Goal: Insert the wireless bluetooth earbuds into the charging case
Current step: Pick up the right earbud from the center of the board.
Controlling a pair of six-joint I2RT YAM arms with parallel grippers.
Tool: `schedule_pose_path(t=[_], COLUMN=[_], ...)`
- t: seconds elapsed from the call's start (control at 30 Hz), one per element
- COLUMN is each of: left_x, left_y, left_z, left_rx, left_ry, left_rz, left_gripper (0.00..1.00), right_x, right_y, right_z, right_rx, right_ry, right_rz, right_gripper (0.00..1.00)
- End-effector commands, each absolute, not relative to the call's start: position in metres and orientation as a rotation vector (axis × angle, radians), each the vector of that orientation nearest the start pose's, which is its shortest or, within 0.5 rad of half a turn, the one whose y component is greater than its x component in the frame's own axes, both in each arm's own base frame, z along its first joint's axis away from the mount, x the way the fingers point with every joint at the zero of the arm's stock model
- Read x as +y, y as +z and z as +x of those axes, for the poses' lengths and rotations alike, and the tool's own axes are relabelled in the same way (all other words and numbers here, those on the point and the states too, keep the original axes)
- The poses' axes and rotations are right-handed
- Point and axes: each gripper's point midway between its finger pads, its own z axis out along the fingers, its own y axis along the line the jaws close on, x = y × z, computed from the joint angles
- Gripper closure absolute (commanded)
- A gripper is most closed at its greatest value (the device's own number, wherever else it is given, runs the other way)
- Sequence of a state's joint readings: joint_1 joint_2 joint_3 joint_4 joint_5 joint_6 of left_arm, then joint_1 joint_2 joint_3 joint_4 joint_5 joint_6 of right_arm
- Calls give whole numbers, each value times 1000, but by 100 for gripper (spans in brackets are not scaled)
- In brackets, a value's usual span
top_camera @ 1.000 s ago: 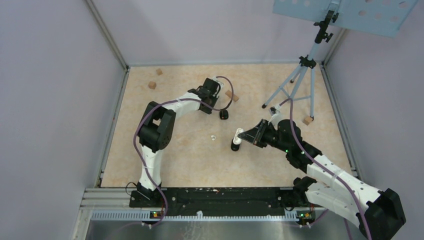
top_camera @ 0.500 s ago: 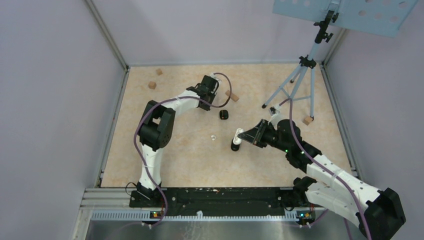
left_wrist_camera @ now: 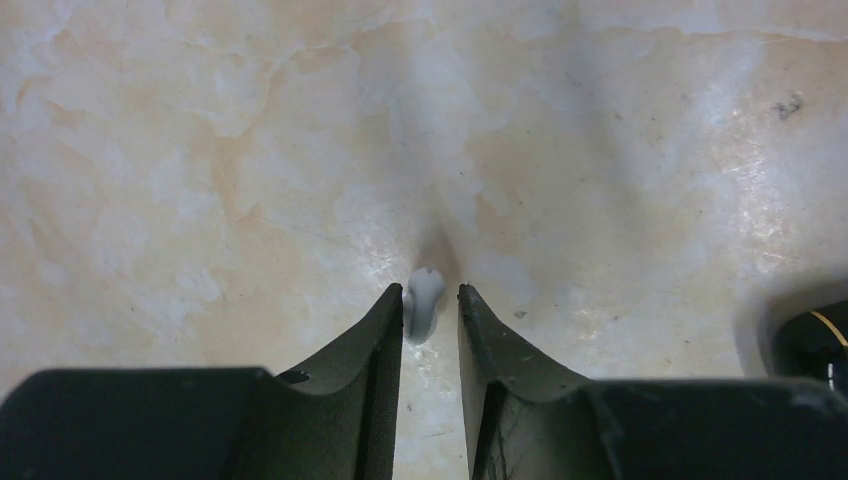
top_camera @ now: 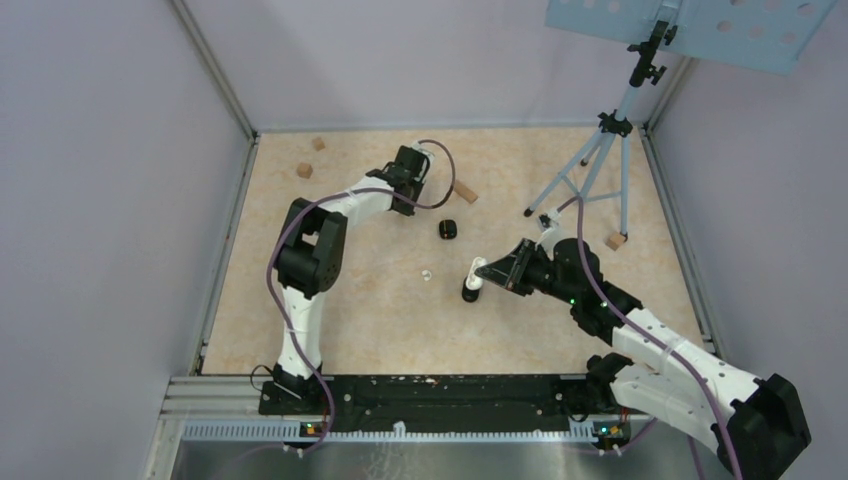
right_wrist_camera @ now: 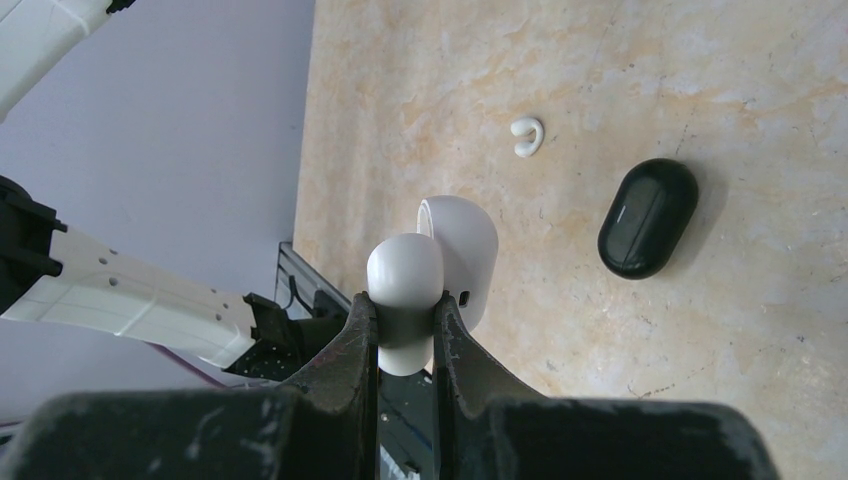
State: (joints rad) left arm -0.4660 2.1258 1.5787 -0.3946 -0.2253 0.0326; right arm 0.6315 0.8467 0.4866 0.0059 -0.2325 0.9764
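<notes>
While my right pincer presses together on the white charging case, its lid hinged open beyond my fingertips, my left pincer stands narrowly spread around 1 white earbud, low over the marbled table. The bud touches 1 finger and a sliver of gap shows at the other, so I judge it not yet pinched. Its long axis runs along my fingers, rounded head pointing away from my wrist. I take this for the pickup step. Next calls for a gentle squeeze, a lift, then lining the bud up with the case's well. Farther off, past the case, lie a 2nd white earbud and a closed black case.
</notes>
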Motion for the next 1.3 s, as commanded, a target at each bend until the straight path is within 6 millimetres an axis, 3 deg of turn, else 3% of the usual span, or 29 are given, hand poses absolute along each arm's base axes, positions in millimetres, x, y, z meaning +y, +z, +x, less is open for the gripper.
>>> schedule_pose_path(t=[0.0, 0.1, 0.23, 0.37, 0.57, 0.83, 1.03, 1.27], left_x=[-190, -186, -186, -187, -188, -189, -194, -213], left_y=[51, 50, 50, 49, 51, 97, 128, 153], left_z=[490, 490, 489, 489, 488, 479, 449, 379], left_rx=[2392, 2395, 2398, 2401, 2405, 2349, 2356, 2382], left_ry=[82, 88, 79, 63, 41, -25, -155, -491], left_rz=[472, 464, 458, 463, 458, 391, 338, 317], left_gripper=[69, 72, 88, 98, 100, 100, 100, 100], right_x=[245, 245, 246, 246, 246, 248, 251, 254], right_y=[202, 202, 201, 201, 199, 200, 198, 203], right_z=[214, 214, 214, 215, 214, 213, 212, 206], right_rx=[2067, 2067, 2069, 2070, 2074, 2070, 2067, 1998], right_ry=[1268, 1266, 1268, 1268, 1267, 1278, 1300, 1364], right_rz=[168, 166, 165, 164, 167, 149, 125, 48], right_gripper=[100, 100, 100, 100, 100, 100, 100, 100])
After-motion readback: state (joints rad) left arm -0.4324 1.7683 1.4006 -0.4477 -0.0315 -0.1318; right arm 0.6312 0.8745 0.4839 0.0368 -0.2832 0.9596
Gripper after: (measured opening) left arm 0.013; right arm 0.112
